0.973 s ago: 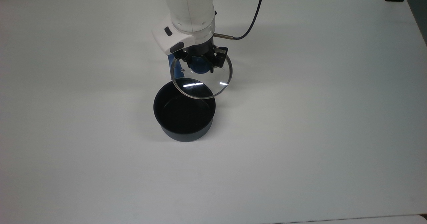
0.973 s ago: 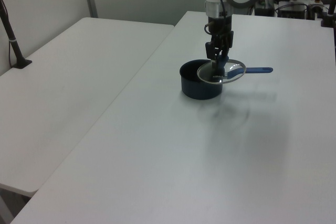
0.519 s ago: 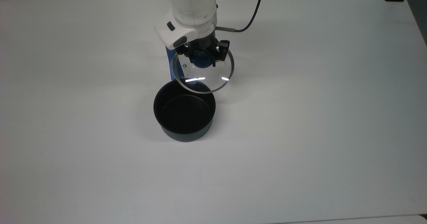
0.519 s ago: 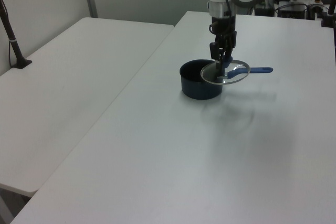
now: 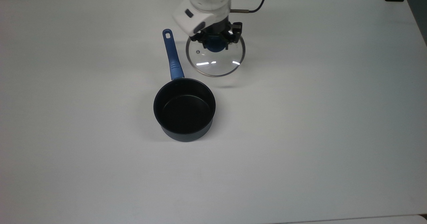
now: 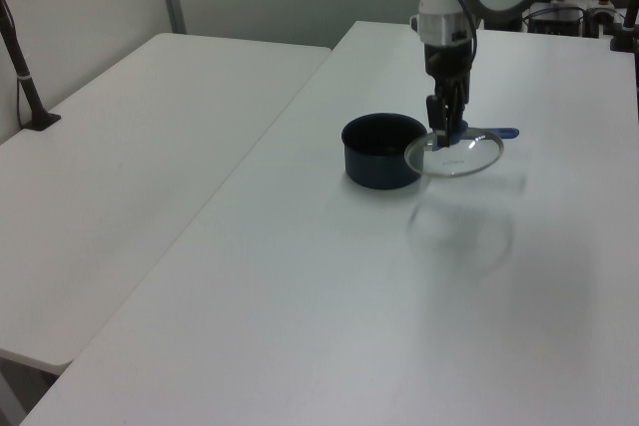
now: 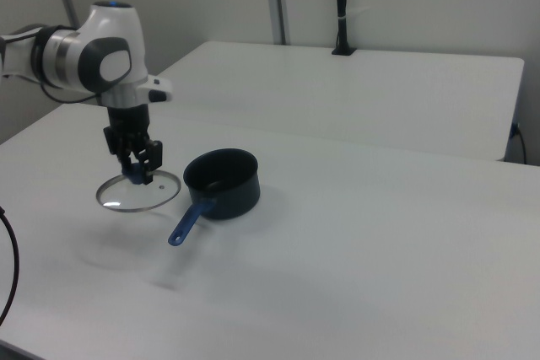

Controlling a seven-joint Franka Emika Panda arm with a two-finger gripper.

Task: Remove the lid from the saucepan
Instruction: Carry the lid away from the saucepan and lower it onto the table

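On the top view's left the saucepan (image 5: 184, 109) sits uncovered on the white table (image 5: 317, 124), its black non-stick interior open to the camera and its slim blue handle (image 5: 172, 57) running up and away from the rim. Nothing rests on that rim — the pot is bare. Moving to the top view's right, just beside the handle, here is the glass lid (image 5: 215, 57), steel rim catching two streaks of light, steam vent showing near its edge. The gripper (image 5: 217, 39) is clamped on the lid's blue knob (image 5: 216, 46), fingers pinched in from either side. In the left view the lid (image 6: 455, 154) hangs off the table with its faint shadow on the surface below, so it is in the air rather than set down; the right view agrees, the lid (image 7: 139, 191) riding level beside the saucepan (image 7: 223, 182) and apart from it.

So where does the job stand? The main part looks done — lid off, clear of the pot. What seems left is lowering it onto bare table and letting go of the knob.
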